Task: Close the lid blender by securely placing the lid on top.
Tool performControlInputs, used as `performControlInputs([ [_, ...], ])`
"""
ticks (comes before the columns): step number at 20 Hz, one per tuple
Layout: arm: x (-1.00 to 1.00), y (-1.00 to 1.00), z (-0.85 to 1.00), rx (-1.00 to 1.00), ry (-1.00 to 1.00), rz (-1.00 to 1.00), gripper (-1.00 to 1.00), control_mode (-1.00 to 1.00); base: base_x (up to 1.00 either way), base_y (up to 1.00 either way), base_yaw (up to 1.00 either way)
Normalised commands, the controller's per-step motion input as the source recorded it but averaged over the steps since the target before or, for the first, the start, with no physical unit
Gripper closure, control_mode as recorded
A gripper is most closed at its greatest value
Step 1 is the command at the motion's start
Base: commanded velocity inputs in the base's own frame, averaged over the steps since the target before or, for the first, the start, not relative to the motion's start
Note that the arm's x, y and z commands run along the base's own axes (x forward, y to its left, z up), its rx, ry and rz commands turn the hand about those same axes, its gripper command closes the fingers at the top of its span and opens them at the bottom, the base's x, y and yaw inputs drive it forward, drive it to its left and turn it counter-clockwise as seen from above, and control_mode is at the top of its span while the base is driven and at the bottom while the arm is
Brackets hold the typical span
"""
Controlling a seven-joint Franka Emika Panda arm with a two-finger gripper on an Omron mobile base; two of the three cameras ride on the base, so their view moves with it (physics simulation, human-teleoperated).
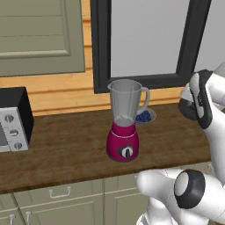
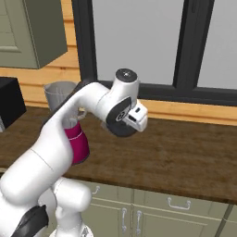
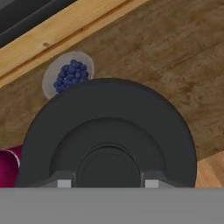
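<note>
One blender (image 1: 125,127) stands upright on the bench (image 1: 66,149), magenta base down, dial facing the front edge, clear jar open at the top with no cap on it. Left of it, at the bench's left end, sits a toaster oven (image 1: 13,119), well apart from the blender. Just behind the blender to its right, a small bowl of blueberries (image 1: 145,116) rests near the wall under the window (image 1: 149,39).

Further right in the left base view, the arm's wrist hangs above the bench, well clear of the jar. Right base view: the gripper (image 2: 124,130) is held above the bench to the right of the blender (image 2: 74,139), with the lid (image 2: 121,131) showing as a dark disc at its tip. The jar is partly hidden behind the arm in this view.

Hand view: the lid (image 3: 109,135) lies directly in front of the gripper (image 3: 108,183), flat face toward the camera, gripped at its raised centre knob by the two fingertips (image 3: 64,183); the jaws stand wide apart around it. Beyond the lid's upper left edge, the blueberry bowl (image 3: 70,74) sits on the bench (image 3: 166,57). A sliver of magenta base (image 3: 8,168) shows at the lid's lower left. The lid is off the bench surface and offset to the side of the jar, not over its mouth.
</note>
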Motion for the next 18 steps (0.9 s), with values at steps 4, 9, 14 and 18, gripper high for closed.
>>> performControlInputs([
  [4, -0.08, 0.75, 1.0, 0.0, -0.11, 0.0, 1.0, -1.0, 0.0, 0.0, 0.0],
  [9, -0.01, 0.81, 0.99, 0.0, -0.01, 0.0, 1.0, -1.0, 0.0, 0.0, 0.0],
  [14, 0.0, 0.87, 0.9, 0.0, 0.0, 0.0, 1.0, -1.0, 0.0, 0.0, 0.0],
  [18, 0.04, 0.93, 0.74, 0.0, 0.05, 0.0, 1.0, -1.0, 0.0, 0.0, 0.0],
])
